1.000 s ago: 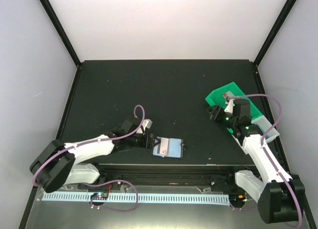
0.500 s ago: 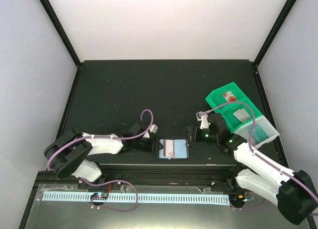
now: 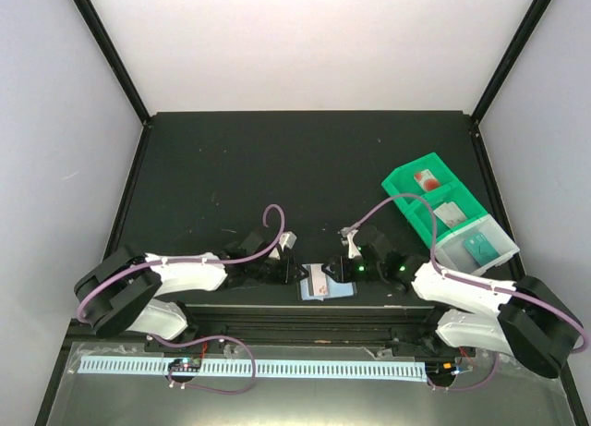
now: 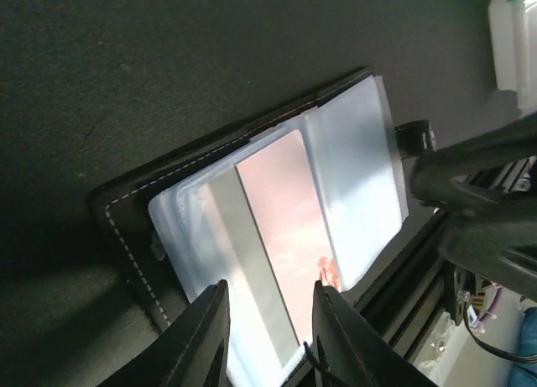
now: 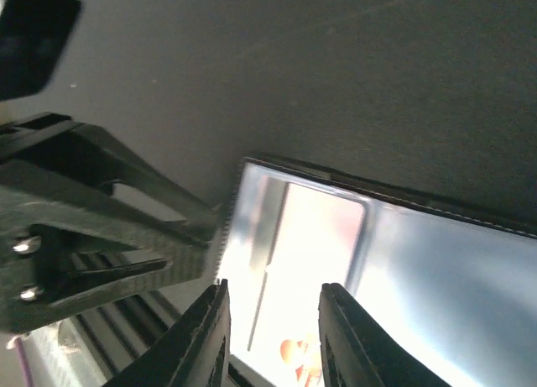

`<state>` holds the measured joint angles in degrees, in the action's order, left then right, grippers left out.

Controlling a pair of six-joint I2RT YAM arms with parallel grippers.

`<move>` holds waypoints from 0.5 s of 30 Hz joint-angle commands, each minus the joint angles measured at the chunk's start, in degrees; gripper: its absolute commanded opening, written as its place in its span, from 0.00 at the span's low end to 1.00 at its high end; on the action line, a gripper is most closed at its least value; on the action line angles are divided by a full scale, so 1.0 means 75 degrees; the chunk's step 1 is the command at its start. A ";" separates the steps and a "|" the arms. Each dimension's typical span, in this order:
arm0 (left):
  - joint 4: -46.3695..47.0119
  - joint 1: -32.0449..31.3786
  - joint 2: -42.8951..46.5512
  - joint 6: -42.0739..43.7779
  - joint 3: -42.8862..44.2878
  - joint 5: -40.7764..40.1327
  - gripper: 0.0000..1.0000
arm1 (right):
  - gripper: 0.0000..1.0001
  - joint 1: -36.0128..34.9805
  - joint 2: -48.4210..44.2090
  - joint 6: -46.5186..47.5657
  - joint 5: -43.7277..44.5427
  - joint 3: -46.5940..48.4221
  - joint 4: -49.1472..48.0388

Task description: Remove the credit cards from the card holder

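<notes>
The card holder (image 3: 325,281) lies open near the table's front edge, a black wallet (image 4: 126,227) with pale plastic sleeves. A pinkish credit card (image 4: 281,227) with a grey stripe sits in a sleeve; it also shows in the right wrist view (image 5: 310,253). My left gripper (image 3: 294,273) is at the holder's left edge, open, its jaws to the left of the card (image 4: 270,286). My right gripper (image 3: 343,271) is at the holder's right side, open and empty, over the same card (image 5: 274,288). I cannot tell whether either gripper touches the holder.
A green compartment tray (image 3: 411,200) stands at the right. It holds a card with a red mark (image 3: 426,179), a pale card (image 3: 450,213) and a teal card (image 3: 480,246). The table's front rail runs just below the holder. The left gripper's fingers (image 5: 101,202) show in the right wrist view.
My right arm has swung from the green tray down and left to the open holder. My left gripper stayed at the holder's left edge. The holder shifted slightly right.
</notes>
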<state>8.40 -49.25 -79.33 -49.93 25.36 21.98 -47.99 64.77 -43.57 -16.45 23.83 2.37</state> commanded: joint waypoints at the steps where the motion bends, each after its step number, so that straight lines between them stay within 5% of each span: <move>1: 0.0603 -0.0071 -0.0114 -0.0153 0.0086 0.0346 0.27 | 0.29 -0.0057 0.0221 0.0186 0.0377 -0.0144 -0.0266; 15: 0.0848 -0.0112 -0.0811 0.0028 -0.0148 0.0287 0.17 | 0.20 -0.0063 0.1049 0.0034 0.0122 -0.0465 -0.0990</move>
<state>12.99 -49.65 -84.20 -50.65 25.12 24.08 -48.14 70.98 -42.81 -15.53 21.69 -1.26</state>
